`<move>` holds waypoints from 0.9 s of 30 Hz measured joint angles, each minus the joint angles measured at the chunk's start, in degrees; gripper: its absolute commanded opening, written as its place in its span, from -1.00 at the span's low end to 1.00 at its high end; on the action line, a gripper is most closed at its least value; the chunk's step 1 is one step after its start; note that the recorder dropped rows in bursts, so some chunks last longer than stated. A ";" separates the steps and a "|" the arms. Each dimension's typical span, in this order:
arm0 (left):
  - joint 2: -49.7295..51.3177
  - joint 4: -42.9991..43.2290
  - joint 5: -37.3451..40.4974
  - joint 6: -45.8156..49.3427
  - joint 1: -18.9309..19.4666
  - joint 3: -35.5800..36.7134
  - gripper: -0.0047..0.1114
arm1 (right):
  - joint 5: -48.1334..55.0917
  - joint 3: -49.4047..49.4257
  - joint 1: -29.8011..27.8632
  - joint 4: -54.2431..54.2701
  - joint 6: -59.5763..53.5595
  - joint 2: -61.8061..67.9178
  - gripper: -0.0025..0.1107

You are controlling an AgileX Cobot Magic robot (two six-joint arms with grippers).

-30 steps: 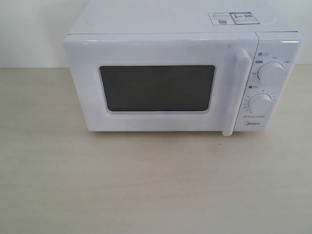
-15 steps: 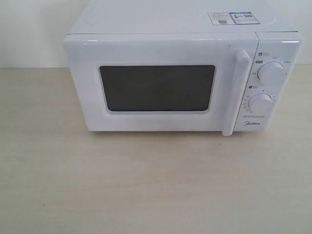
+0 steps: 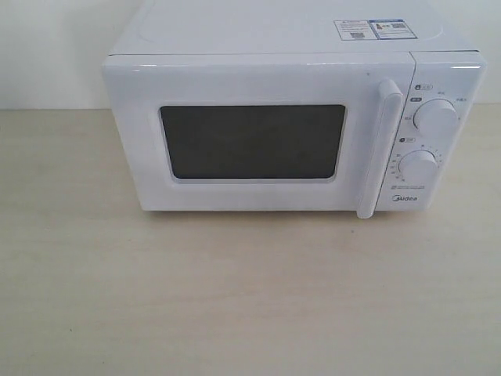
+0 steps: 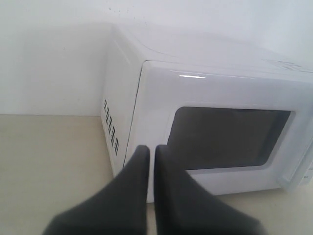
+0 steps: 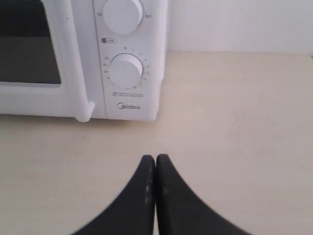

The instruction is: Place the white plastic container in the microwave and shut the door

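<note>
Both left fingers and right fingers closed, empty.

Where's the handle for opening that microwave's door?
In the exterior view, the handle is the upright white bar on the right edge of the closed door, between the dark window and the two dials.

White microwave, white door with dark window, pale wood-grain table.

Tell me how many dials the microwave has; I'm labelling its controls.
2: the upper dial and the lower dial, stacked on the microwave's right panel. None looks hidden.
</note>
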 measured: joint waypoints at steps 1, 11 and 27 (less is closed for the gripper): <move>0.00 0.00 0.00 0.00 0.00 0.00 -0.84 | 0.00 0.00 -0.92 0.00 0.00 0.00 -0.96; 0.00 0.00 0.00 0.00 0.00 0.00 -0.84 | 0.00 0.00 -3.65 0.00 0.53 0.00 -0.96; 0.00 0.00 0.00 0.00 0.00 0.00 -0.84 | 0.24 0.00 -3.65 0.00 1.66 0.00 -0.96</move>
